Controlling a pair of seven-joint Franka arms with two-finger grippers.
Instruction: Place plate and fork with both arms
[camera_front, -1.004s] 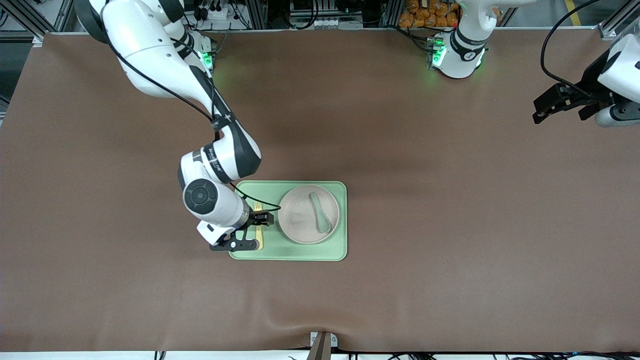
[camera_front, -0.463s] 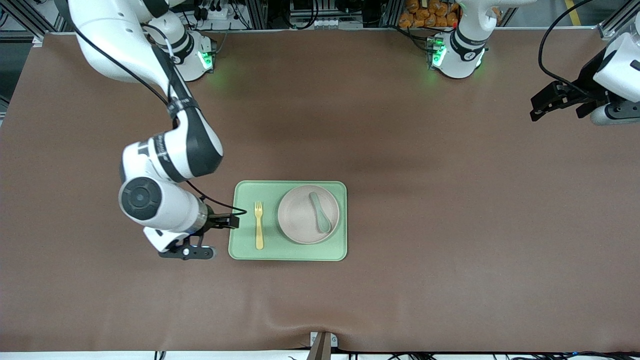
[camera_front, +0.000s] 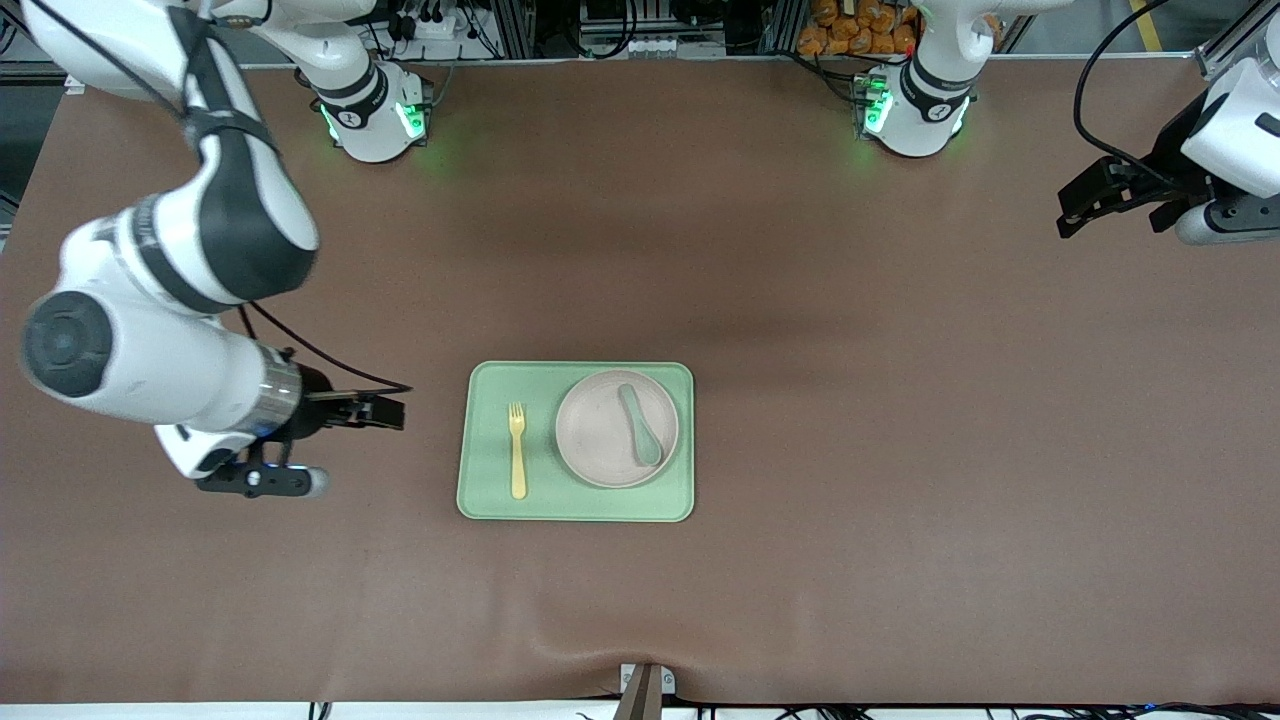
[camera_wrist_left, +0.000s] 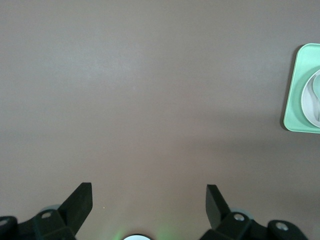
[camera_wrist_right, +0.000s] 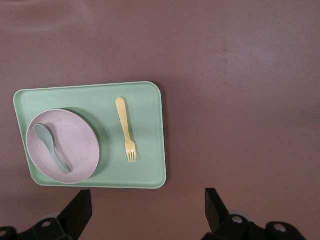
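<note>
The pale plate (camera_front: 600, 430) lies on the green tray (camera_front: 490, 495), at the tray's end toward the left arm, with a grey-green spoon (camera_front: 640, 425) in it. The yellow fork (camera_front: 517, 450) lies flat on the tray beside the plate, toward the right arm's end. My right gripper (camera_front: 385, 410) hangs open and empty over bare table just off that end of the tray. Its wrist view shows the tray (camera_wrist_right: 145, 125), plate (camera_wrist_right: 82, 137) and fork (camera_wrist_right: 126, 130) past its gripper (camera_wrist_right: 147, 200). My left gripper (camera_front: 1105, 215) waits open and empty over the table at its own end.
The brown table mat (camera_front: 850, 500) surrounds the tray. Both arm bases (camera_front: 365, 115) stand along the table edge farthest from the front camera. The left wrist view shows its gripper (camera_wrist_left: 149, 192) over bare mat, with a corner of the tray (camera_wrist_left: 295, 100) at the picture's edge.
My right gripper has drawn back from over the fork and off the tray toward its own end of the table. The fork stays on the tray. The left gripper barely shifted.
</note>
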